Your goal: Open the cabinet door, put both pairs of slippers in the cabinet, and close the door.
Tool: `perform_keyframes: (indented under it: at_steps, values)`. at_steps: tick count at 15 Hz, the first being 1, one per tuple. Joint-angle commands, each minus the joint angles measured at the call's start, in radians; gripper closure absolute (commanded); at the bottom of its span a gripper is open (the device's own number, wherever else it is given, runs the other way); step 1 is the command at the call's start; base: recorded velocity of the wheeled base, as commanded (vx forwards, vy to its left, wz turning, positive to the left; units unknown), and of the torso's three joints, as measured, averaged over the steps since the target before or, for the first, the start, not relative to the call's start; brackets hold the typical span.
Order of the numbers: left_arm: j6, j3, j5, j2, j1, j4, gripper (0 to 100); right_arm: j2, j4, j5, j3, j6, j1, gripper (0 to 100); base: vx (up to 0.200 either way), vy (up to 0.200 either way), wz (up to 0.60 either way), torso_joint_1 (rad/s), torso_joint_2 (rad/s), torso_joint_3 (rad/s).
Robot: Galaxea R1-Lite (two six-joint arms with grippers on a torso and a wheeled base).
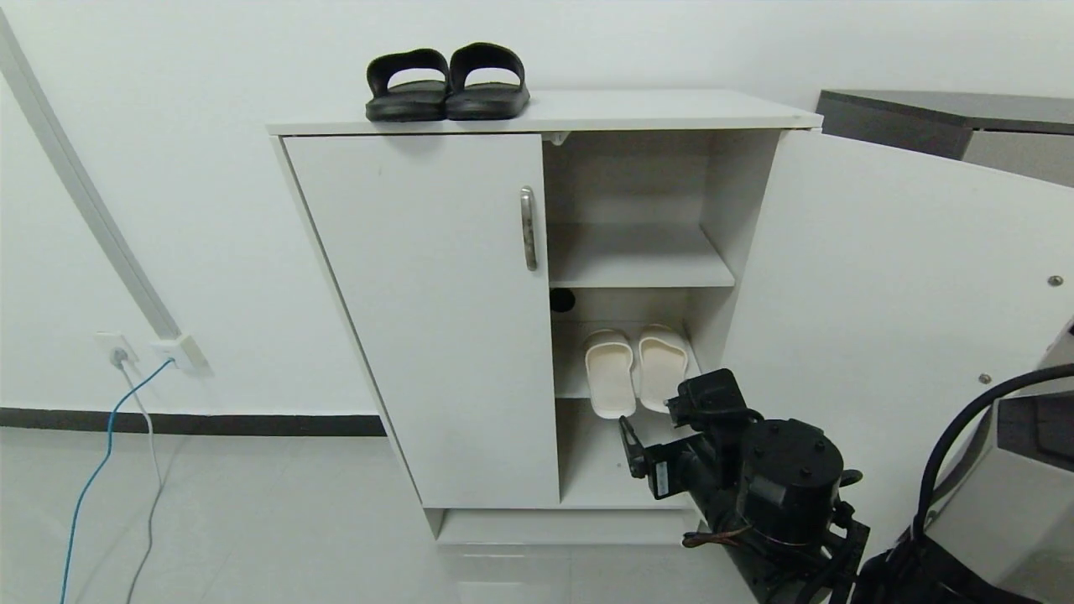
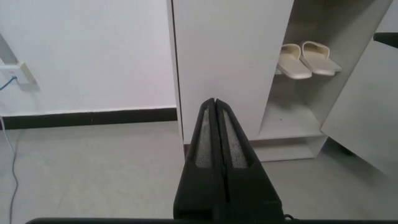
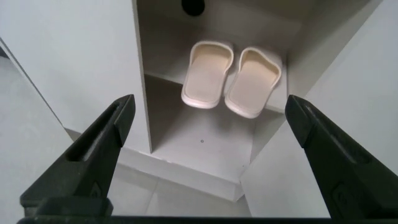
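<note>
- Two pairs are seen: cream slippers (image 1: 635, 369) shelved inside the open cabinet (image 1: 419, 335), black slippers (image 1: 447, 84) on its top.
- Spread wide (nothing held), the right end effector (image 3: 210, 106) is held before the cream pair.
- Pressed together, the left end effector (image 2: 215, 104) is kept empty.

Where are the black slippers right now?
Head view: the black slippers sit side by side on the cabinet top, at its left end, above the shut left door.
</note>
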Motion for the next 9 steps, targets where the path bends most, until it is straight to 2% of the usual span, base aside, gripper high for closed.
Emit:
perform_keyframes:
  at_steps: [1,5,9]
  values:
    - [-0.001,0.0,0.0,0.0,0.0,0.0,100,0.002,-0.004,0.0,0.002,0.002,0.0,0,0.0,0.0,0.0,0.007,0.0,0.203]
    - [-0.005,-0.001,0.005,0.0,0.0,0.0,100,0.004,-0.029,0.0,0.0,0.001,-0.001,0,0.0,0.0,0.0,0.002,0.01,0.097]
    - [-0.007,-0.001,0.005,0.0,0.0,0.0,100,0.007,-0.03,0.0,0.002,0.001,-0.001,0,0.0,0.0,0.0,0.0,0.0,0.0]
